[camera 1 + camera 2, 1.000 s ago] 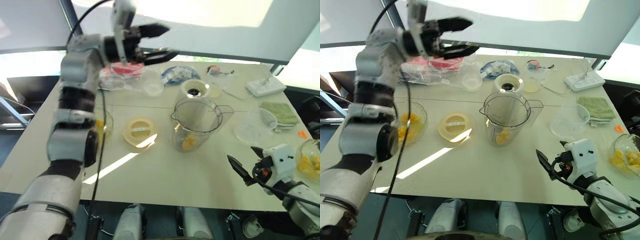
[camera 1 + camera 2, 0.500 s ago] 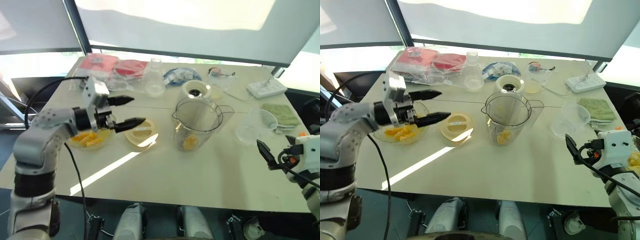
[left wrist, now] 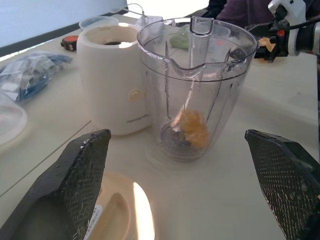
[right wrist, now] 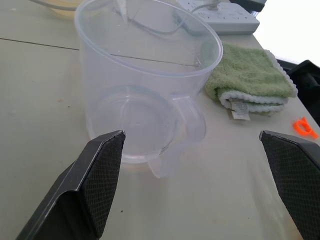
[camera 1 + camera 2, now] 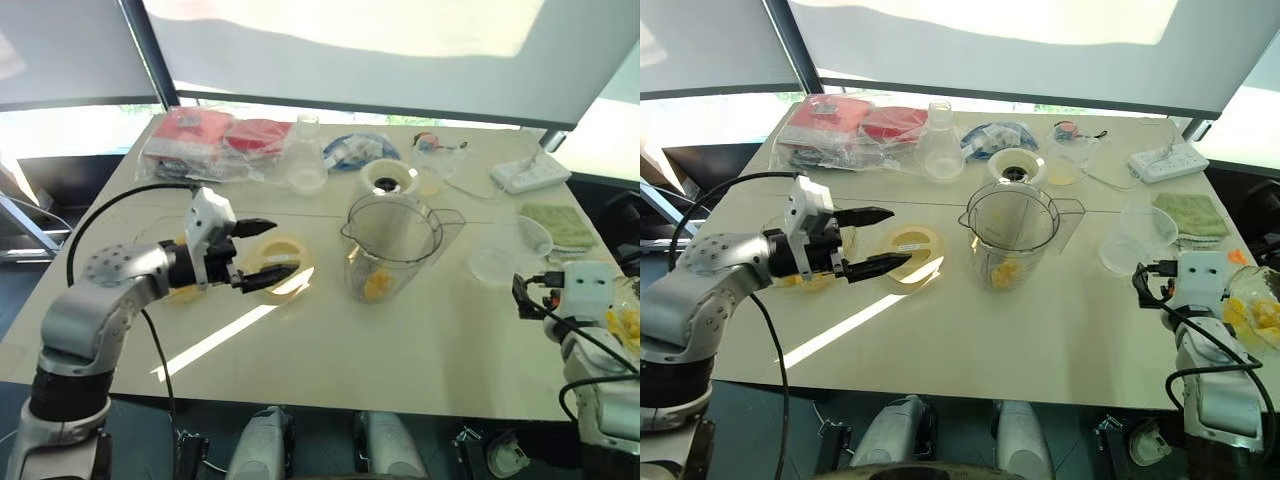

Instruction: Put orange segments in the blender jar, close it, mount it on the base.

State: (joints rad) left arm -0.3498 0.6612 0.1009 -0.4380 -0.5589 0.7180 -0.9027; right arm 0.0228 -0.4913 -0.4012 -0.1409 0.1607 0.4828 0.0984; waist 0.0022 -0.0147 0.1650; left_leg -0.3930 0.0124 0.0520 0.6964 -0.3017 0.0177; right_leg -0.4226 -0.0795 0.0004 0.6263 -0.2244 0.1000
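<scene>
The clear blender jar (image 5: 392, 245) stands upright mid-table with an orange segment (image 3: 194, 127) at its bottom. Behind it is the white base (image 5: 390, 180). The yellow lid (image 5: 285, 262) lies flat to the jar's left. My left gripper (image 5: 265, 252) hovers open well above the lid, pointing at the jar, with nothing in it. Beneath that wrist sits a glass bowl of orange segments (image 5: 800, 272). My right gripper (image 5: 522, 296) is open and empty near the table's right edge, facing a clear plastic cup (image 4: 150, 75). A second bowl of segments (image 5: 1255, 312) sits by the right arm.
A green cloth (image 4: 250, 75) and a white power strip (image 5: 530, 175) lie at the back right. Red packets (image 5: 215, 140), a clear flask (image 5: 307, 165) and a blue-white bag (image 5: 352, 148) line the back of the table. An orange scrap (image 4: 303, 126) lies near the cloth.
My left arm has dropped from high over the back of the table to well above the lid. My right gripper has drawn back toward the table's right edge.
</scene>
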